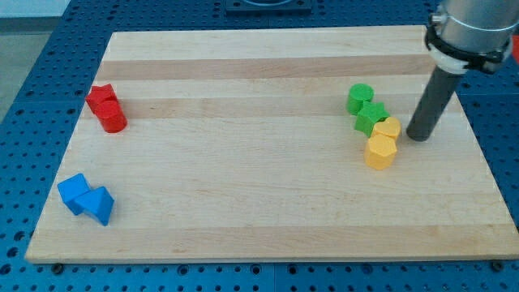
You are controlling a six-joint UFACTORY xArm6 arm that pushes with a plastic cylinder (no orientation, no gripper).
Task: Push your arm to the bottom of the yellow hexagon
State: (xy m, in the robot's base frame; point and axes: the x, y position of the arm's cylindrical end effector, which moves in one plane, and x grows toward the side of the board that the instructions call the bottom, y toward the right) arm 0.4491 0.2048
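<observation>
The yellow hexagon (380,151) lies at the view's right, touching a second yellow block (389,127) just above it. My tip (418,136) rests on the board to the right of the two yellow blocks, level with the gap between them and a short way off the hexagon's upper right. The dark rod rises from it up to the arm's grey body at the view's top right.
A green star block (371,117) and a green round block (360,98) sit just above the yellow ones. Two red blocks (107,109) lie at the view's left. Two blue blocks (87,199) lie at the bottom left. The board's right edge (486,162) is near.
</observation>
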